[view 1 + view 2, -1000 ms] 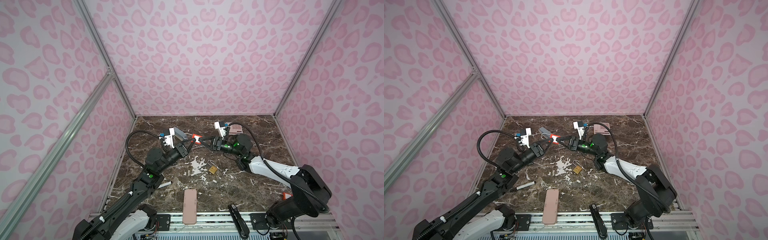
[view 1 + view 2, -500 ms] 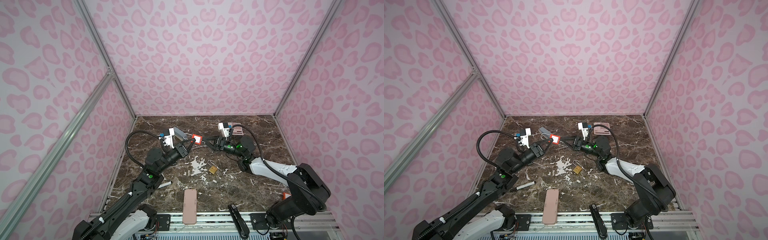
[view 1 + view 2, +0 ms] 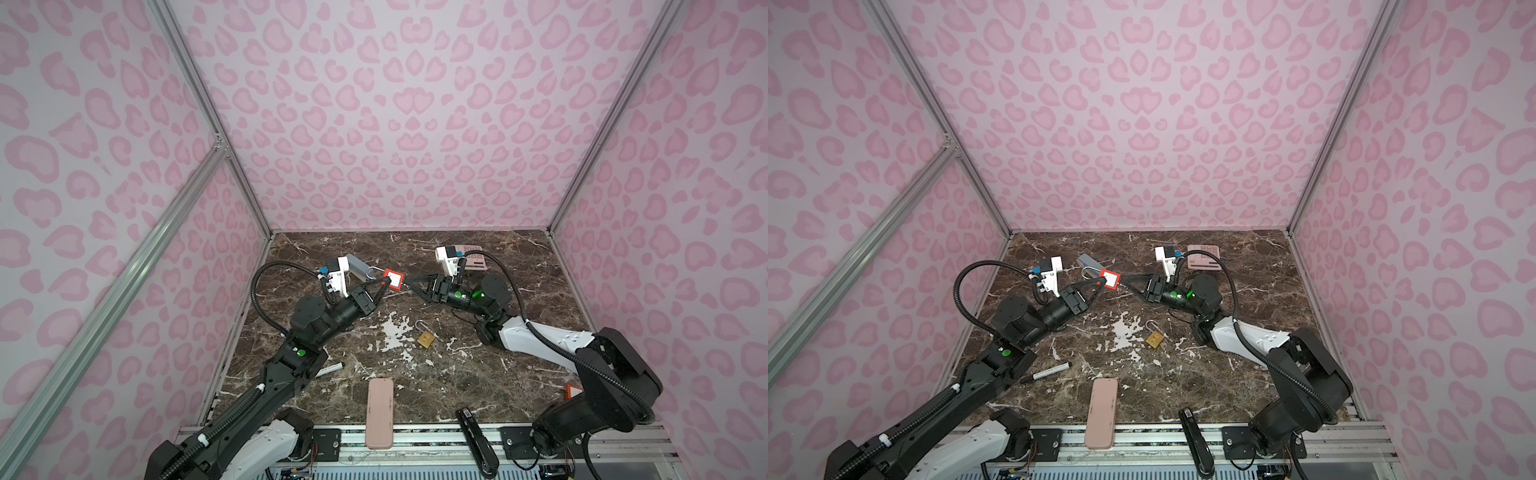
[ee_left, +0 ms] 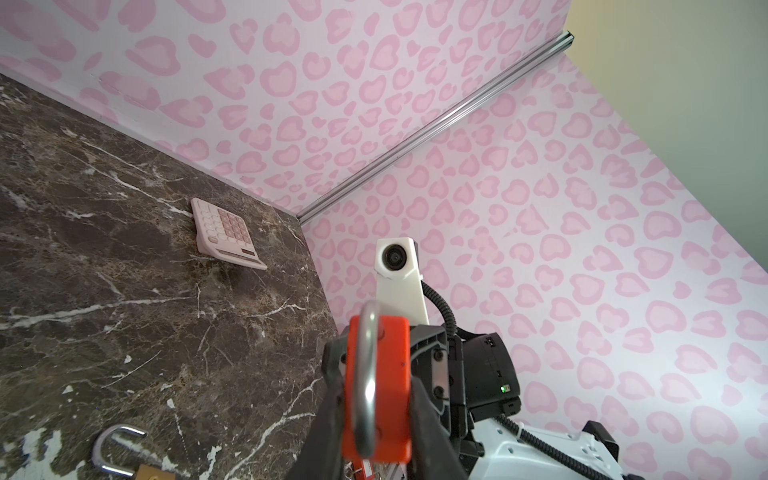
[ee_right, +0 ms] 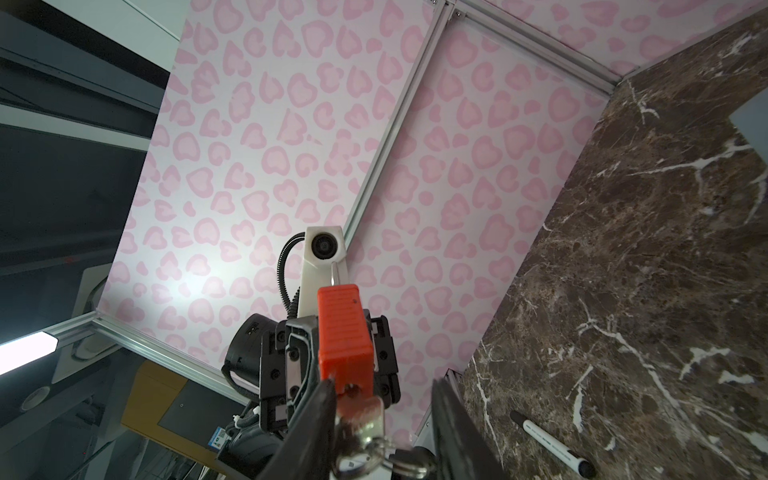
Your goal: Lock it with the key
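Left tool (image 3: 385, 284) clamped on red padlock (image 3: 393, 279), held aloft over far-centre worktop (image 3: 457, 374), keyway end facing right for access. Right tool (image 3: 410, 282) jaws apart, straddling key (image 5: 361, 415) seated in padlock base, not yet gripping.

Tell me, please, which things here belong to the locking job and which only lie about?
Job: red padlock, key in its base, left gripper holding it, right gripper at the key.
Lying about: brass padlock, calculator, marker, pink case.
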Motion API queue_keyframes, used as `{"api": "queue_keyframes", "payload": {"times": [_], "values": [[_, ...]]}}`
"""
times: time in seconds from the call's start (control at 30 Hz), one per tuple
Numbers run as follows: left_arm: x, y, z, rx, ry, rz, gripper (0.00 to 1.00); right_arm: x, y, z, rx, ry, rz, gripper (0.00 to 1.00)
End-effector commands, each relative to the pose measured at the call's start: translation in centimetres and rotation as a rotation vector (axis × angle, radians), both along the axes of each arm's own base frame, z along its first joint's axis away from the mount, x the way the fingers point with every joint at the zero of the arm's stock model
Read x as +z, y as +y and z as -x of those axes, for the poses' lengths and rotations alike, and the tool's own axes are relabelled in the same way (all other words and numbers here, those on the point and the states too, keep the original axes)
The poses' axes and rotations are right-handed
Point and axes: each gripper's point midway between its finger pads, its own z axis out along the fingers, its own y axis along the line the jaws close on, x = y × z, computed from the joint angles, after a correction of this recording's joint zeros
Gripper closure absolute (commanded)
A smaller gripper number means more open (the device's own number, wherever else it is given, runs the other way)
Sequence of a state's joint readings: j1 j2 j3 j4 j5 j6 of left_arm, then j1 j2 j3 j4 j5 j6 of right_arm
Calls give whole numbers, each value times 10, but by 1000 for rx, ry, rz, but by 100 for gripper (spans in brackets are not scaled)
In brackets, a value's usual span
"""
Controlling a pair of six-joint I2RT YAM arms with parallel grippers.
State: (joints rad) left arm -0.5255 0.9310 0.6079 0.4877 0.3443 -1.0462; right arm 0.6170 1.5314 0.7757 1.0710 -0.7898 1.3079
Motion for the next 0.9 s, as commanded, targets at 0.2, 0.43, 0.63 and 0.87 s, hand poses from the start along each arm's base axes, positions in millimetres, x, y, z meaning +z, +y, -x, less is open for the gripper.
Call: {"api": "queue_keyframes", "payload": {"times": [0.2,0.43,0.63,0.87], "values": [[13,2,2,3,-46,24,92,-2,4,12,43,-19,25,65],[13,1,2,2,-46,24,92,-3,5,12,45,-17,29,77],[4,4,-3,32,-10,18,92,4,5,16,49,-45,19,89],[-21,14,-13,105,84,47,95,2,10,20,46,-65,70,100]]}}
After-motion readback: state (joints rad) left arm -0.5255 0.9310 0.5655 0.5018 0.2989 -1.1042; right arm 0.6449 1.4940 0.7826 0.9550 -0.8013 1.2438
